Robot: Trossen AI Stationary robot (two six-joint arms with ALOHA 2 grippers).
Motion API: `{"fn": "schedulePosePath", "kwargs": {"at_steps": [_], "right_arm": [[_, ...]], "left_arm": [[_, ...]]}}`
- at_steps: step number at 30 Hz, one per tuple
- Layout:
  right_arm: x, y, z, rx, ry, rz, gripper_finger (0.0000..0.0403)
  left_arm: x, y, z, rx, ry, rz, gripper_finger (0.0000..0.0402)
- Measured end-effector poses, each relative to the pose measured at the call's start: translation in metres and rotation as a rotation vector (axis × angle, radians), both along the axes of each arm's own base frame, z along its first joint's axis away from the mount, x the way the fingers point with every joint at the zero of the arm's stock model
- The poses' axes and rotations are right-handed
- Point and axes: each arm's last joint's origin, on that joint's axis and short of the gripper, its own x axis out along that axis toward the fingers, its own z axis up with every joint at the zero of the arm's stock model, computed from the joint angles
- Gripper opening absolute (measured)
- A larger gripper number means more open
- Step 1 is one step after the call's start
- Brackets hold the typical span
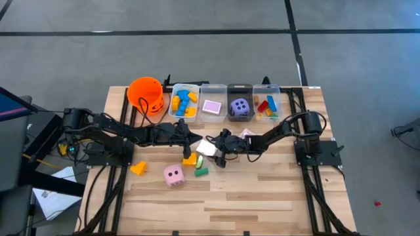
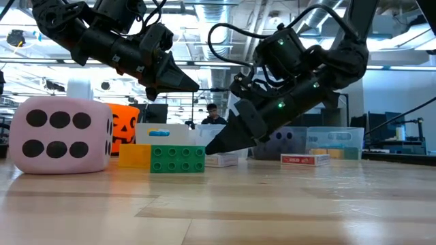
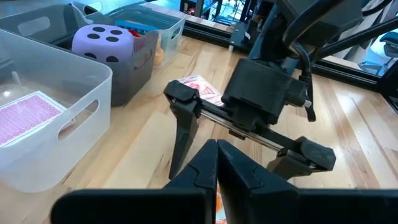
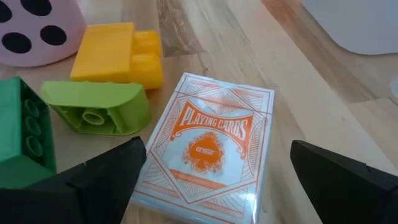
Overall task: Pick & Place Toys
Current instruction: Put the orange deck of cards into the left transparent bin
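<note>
Your right gripper (image 4: 211, 180), fingers spread wide and released, straddled a light, stiff, slick-wrapped card pack (image 4: 211, 146) at lower centre of the frame, best pinched across its long edges, while your left gripper (image 3: 216, 168) hung clenched and empty.

A wooden slatted table (image 1: 262, 196) stands on grey floor (image 1: 197, 52) crossed by dark lines. Behind it, a bright ceiling with pipes (image 2: 225, 13), possibly ducting, and a seated person (image 2: 213, 114).

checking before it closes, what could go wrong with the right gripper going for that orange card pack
The right gripper is open astride the card pack, which lies flat, so the fingers might slide over it. The light green block sits right beside the pack and could get pinched or shoved. The shut left gripper hangs very near; the arms might collide.
</note>
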Motion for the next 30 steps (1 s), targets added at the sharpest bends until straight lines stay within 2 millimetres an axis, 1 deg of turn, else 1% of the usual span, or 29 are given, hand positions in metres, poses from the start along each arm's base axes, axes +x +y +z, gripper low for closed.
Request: {"fn": "schedulePosePath", "kwargs": {"at_steps": [5, 9, 17, 24, 30], "right_arm": [[-0.001, 0.005, -0.001, 0.030, 0.010, 0.011, 0.0400], [-0.001, 0.009, -0.001, 0.065, 0.015, 0.060, 0.0400], [-0.001, 0.014, -0.002, 0.071, 0.018, 0.082, 0.0400], [-0.002, 0.014, -0.003, 0.076, 0.036, 0.076, 0.0400], [-0.006, 0.001, -0.007, 0.017, 0.116, -0.041, 0.0400]], "left_arm": [[0.000, 0.000, 0.000, 0.000, 0.000, 0.000, 0.0002], [0.000, 0.000, 0.000, 0.000, 0.000, 0.000, 0.0002], [0.000, 0.000, 0.000, 0.000, 0.000, 0.000, 0.0002], [0.000, 0.000, 0.000, 0.000, 0.000, 0.000, 0.0002], [0.000, 0.000, 0.000, 0.000, 0.000, 0.000, 0.0002]]}}
